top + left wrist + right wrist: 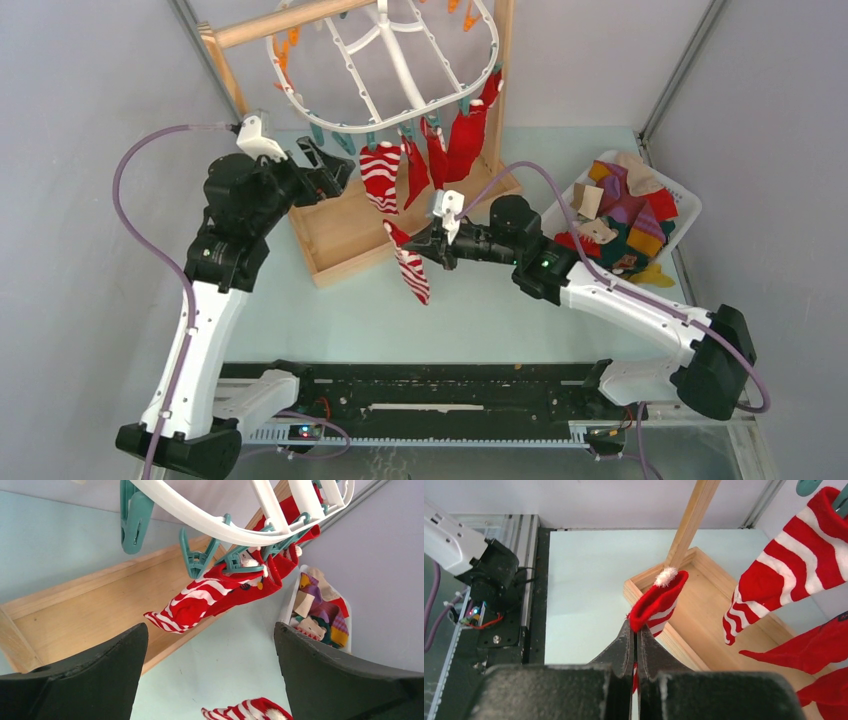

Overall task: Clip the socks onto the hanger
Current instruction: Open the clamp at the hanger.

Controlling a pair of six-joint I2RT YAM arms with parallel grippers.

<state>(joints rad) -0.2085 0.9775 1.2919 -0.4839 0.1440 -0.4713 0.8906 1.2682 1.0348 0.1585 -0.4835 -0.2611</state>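
Black left claw [322, 168]: released, jaws spread wide and empty; it sits just left of the hanger's lower rim, facing the pegs.
White oval plastic hanger [398, 62]: hung tilted on a wooden stand [340, 235], whose tray rests on the pale tabletop [330, 320] beneath it.
Free teal pegs [132, 522]: two dangle empty at the hanger's lower-left rim, left of the clipped row.
Clipped socks: a red-and-white striped sock [378, 175] and several plain red socks [465, 135] hang from pegs along the hanger's near rim.
Sock in hand: a second striped fabric sock [412, 265] is below the hanger's clipped row. A short end with a white tuft stands above the fingers and the longer part dangles.
Black right claw [634, 632]: clenched on that second sock, below the hanger's near rim.
White basket [685, 200]: well right of the hanger, holding loose socks [625, 215] in purple, yellow, beige, teal and red.
Step in hand: probably pegging the held sock onto a free peg at the hanger's lower-left rim.
Doing it well: the left claw should squeeze the peg's upper handles, not its mouth, and steady it so the hanger does not swing. The right claw then lifts the tufted end well into the open mouth, clear of the neighbouring striped sock. The peg should close first, and only then should the right claw let go.
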